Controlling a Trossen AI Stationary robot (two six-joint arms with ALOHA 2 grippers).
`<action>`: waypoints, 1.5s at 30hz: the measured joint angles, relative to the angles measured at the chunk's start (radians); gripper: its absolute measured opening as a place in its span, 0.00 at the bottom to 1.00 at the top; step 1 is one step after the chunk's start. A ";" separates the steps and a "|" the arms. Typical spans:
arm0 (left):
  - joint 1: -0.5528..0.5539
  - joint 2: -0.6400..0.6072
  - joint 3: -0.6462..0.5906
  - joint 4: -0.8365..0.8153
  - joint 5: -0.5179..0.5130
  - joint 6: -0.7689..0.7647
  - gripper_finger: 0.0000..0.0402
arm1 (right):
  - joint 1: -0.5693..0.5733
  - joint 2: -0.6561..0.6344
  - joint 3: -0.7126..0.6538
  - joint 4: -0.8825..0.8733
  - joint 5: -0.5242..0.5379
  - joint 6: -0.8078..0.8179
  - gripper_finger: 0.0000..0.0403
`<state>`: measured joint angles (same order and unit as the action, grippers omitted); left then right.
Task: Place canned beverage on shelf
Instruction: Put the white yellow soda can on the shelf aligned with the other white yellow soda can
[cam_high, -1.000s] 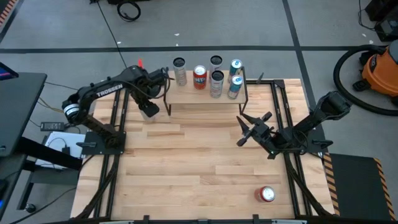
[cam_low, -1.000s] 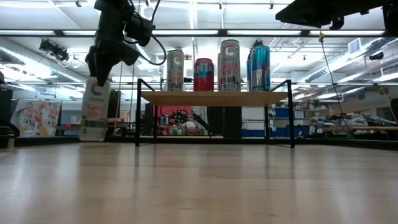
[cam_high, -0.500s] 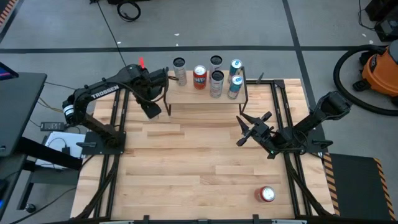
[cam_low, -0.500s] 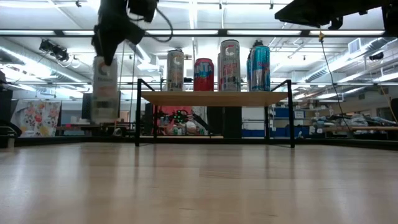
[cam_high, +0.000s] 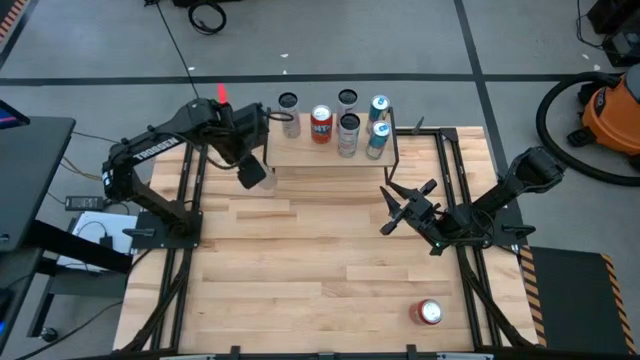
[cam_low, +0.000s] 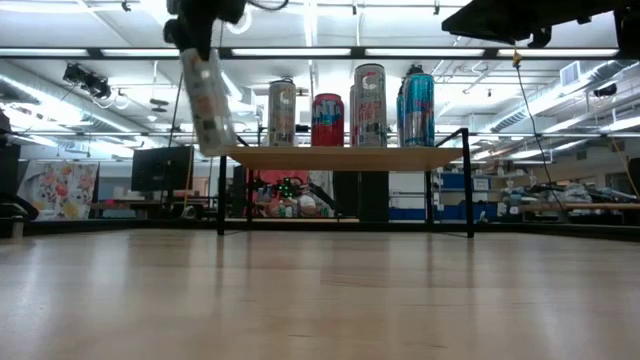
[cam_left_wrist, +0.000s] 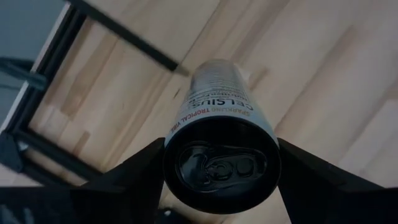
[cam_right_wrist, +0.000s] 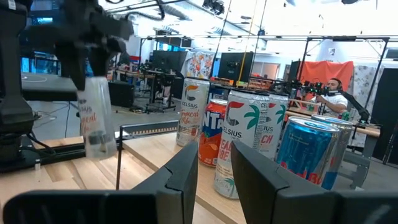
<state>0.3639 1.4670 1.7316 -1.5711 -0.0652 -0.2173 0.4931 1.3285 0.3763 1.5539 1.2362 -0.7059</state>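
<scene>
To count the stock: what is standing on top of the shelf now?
Six upright cans stand on the shelf. The left gripper holds a seventh, a white can, beside its left end, off the board.

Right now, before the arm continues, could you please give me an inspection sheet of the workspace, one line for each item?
Surface: wooden tabletop, mostly bare.
Job's things: white can lifted off the table and tilted, beside the shelf at its left end; six cans stand on the shelf.
Clutter: one red can standing near the table's front right.
Grippers: left gripper shut on the white can; right gripper waits over the table's right side, holding nothing.
Cables: black cable across the floor behind the table.
Surroundings: orange vacuum on the floor; a person in the room behind.
</scene>
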 joint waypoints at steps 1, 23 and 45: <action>-0.007 0.000 0.019 -0.001 0.006 -0.002 0.64 | 0.000 0.000 0.000 0.000 0.000 0.000 0.26; 0.050 0.184 0.315 0.001 0.005 0.166 0.66 | 0.000 0.000 0.000 0.000 -0.006 0.000 0.26; 0.128 0.258 0.366 0.003 0.000 0.304 0.67 | 0.000 0.000 0.000 0.000 -0.007 0.000 0.26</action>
<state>0.4915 1.7248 2.0972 -1.5680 -0.0655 0.0870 0.4931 1.3285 0.3763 1.5536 1.2293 -0.7059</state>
